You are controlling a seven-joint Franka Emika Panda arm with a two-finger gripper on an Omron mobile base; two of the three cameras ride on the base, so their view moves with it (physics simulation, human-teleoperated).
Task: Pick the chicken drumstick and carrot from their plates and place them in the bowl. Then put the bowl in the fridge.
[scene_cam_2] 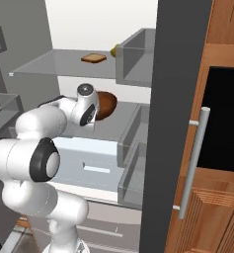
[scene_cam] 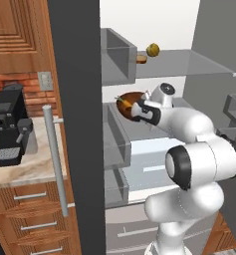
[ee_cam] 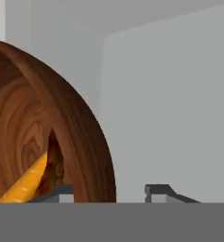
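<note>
1. Where the bowl (ee_cam: pixel 61 137) sits now, inside the fridge (scene_cam: pixel 74 99) on a middle shelf (scene_cam_2: pixel 108 129), its rim wall passes between the claw's (ee_cam: pixel 108 191) two tips: one tip inside the bowl, the other outside.
2. Carrot (ee_cam: pixel 26 182) lies in the bowl, long axis slanting up from the near tip toward the bowl's middle; a dark brown lump beside it, likely the drumstick (ee_cam: pixel 54 165).
3. Claw: jaws part-open, a gap on the outer side of the rim. Contact of the inner tip with the wall cannot be told. Judged to be about to grip, not letting go.
4. Bowl looks tipped toward the hand in the hand view; whether it rests flat on the shelf is unclear.
5. Next move turns on closing the jaws on the rim, so the two tips grip the bowl.
</note>
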